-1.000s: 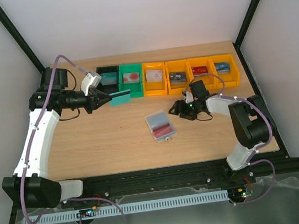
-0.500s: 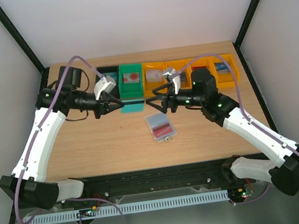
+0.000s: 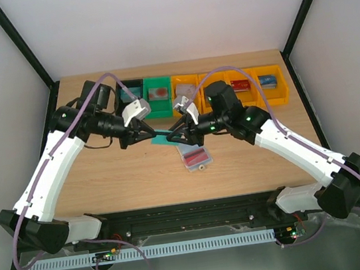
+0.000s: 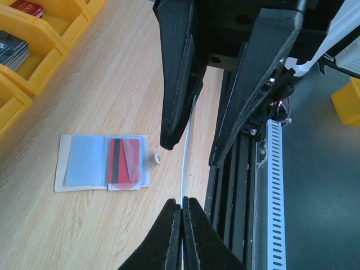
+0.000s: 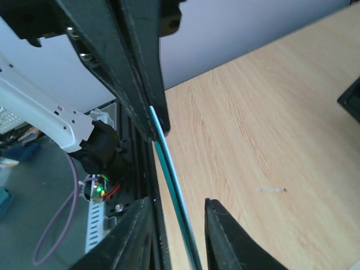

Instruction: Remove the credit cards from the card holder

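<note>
Wooden table [image 3: 106,179]: your left gripper [image 3: 148,134] pinches a thin teal plastic card [image 3: 165,137]; right gripper [image 3: 177,134] at 3 o'clock, jaws seemingly apart around it.

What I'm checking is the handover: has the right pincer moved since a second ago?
Yes. The right pincer was right of the card holder; now it sits beyond the holder's far left corner, around the teal card.

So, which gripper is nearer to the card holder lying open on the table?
Right. The right gripper is just beyond the far left corner of the card holder, its jaws around the teal card. The left gripper, pinching that card, is farther left.
</note>
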Controlling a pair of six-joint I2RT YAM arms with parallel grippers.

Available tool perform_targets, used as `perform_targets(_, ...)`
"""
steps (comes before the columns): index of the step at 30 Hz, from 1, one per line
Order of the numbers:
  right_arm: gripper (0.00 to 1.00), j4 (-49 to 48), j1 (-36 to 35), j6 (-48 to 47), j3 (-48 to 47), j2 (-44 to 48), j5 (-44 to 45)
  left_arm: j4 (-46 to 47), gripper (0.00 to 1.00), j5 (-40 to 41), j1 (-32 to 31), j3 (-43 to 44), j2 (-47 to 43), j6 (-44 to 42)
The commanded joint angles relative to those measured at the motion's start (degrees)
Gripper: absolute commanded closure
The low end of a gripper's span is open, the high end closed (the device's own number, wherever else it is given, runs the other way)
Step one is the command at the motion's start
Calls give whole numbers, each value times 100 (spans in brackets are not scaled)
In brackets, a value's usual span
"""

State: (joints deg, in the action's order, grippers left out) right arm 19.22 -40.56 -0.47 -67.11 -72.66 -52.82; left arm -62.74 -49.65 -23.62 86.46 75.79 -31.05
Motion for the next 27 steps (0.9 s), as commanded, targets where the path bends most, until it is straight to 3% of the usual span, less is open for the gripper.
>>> perform_targets(1,79,176,-33,-93,-35,182,171,-184,98,-98,-11,144,-12,-152)
perform_targets(4,96,-34,-30,56,36,224,205,-215,98,-171,-11,144,-16,-186)
perform_targets(7,98,-169,-30,133,41,329,258,-230,98,-204,-11,135,-44,-192)
perform_targets(8,98,-238,-30,199,45,384,359,-213,88,-214,-11,135,-56,-176)
perform_targets(11,98,-833,38,604,119,685,825,80,16,-288,118,153,-130,128)
perform_targets(12,98,-1321,103,877,223,852,877,222,3,-268,204,224,-139,331)
perform_targets(17,98,-5341,364,3396,1044,1650,1457,1055,1,-266,658,1283,-290,1261)
perform_targets(22,99,-7410,262,4282,899,1318,1941,2196,2,-611,660,2352,-6,3137)
perform_targets(27,98,-8851,74,4588,964,933,2187,4113,10,-756,541,1927,-112,5401)
